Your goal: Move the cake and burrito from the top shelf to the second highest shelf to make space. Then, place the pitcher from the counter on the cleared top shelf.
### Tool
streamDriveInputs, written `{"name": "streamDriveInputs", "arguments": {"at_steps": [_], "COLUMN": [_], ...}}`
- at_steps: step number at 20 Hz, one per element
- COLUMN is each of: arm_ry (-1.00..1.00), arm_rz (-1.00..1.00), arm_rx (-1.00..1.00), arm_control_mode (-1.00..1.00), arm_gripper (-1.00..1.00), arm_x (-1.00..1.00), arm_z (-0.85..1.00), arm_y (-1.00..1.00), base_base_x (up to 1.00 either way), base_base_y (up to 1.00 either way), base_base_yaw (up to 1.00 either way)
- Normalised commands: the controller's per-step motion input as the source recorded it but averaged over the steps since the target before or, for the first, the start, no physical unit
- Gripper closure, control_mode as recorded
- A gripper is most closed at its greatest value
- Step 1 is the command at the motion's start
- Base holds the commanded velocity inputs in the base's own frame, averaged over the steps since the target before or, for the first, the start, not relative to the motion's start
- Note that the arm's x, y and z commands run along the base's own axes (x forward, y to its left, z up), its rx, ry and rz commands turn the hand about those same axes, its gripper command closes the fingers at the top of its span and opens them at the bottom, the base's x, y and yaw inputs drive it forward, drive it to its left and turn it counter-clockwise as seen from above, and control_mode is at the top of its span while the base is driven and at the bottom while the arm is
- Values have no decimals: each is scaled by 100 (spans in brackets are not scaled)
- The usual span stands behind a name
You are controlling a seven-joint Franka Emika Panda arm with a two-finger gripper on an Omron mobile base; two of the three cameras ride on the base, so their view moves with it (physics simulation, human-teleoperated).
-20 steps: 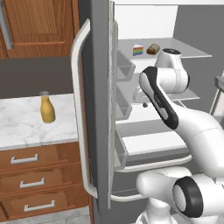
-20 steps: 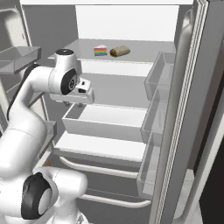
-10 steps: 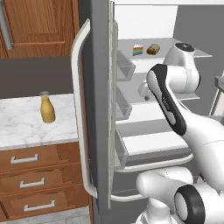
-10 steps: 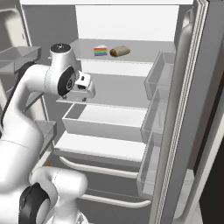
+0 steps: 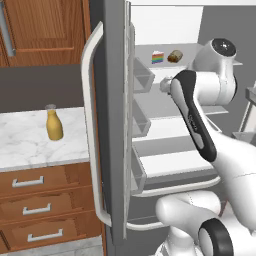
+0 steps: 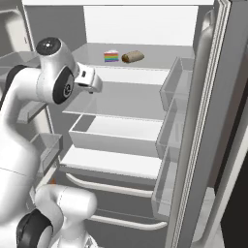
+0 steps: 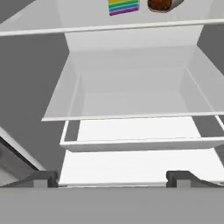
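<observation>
The cake [image 6: 111, 56], a small rainbow-striped wedge, sits on the top shelf [image 6: 160, 64] of the open fridge, and the burrito [image 6: 132, 57] lies just beside it, the two close together but not clearly touching; from the left base view the same pair shows near the front edge of that shelf, cake [image 5: 157, 57] left of burrito [image 5: 174, 56], and the hand view catches their lower parts at its upper edge, cake [image 7: 124, 7] and burrito [image 7: 162, 5]. Directly below them the second highest shelf [image 6: 131, 101] runs wide and pale, with nothing resting on the part that shows, and in the hand view it appears as the flat panel [image 7: 131, 94] beneath the top shelf's front lip. Under it a shallow white drawer [image 6: 114, 136] spans the fridge. The gripper [image 7: 113, 178] hangs in front of the fridge at about the level of the second highest shelf, well short of the cake and burrito, its two dark fingertips [image 7: 41, 178] set wide apart with nothing between them, so it is released and empty; in the right base view the hand [image 6: 88, 80] points into the fridge from the left. Clear door bins [image 6: 175, 85] line the open right door. Off to the left, outside the fridge, the pitcher [image 5: 54, 123] with its yellow-orange body stands upright on the marbled counter [image 5: 30, 145], above brown wooden drawers [image 5: 35, 200] with silver handles.
</observation>
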Motion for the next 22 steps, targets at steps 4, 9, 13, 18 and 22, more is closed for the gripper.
{"name": "streamDriveInputs", "arguments": {"at_steps": [4,9,13,18,22], "arm_ry": [-27,-28,-16,7,18], "arm_rz": [-6,-1,0,0,0], "arm_rx": [0,0,0,0,0], "arm_control_mode": [-100,-100,-100,-100,-100], "arm_gripper": [-100,-100,-100,-100,-100], "arm_x": [20,35,49,52,56], "arm_z": [39,31,34,35,26], "arm_y": [0,0,0,0,0], "base_base_x": [0,0,0,0,0], "base_base_y": [0,0,0,0,0], "base_base_yaw": [0,0,0,0,0]}}
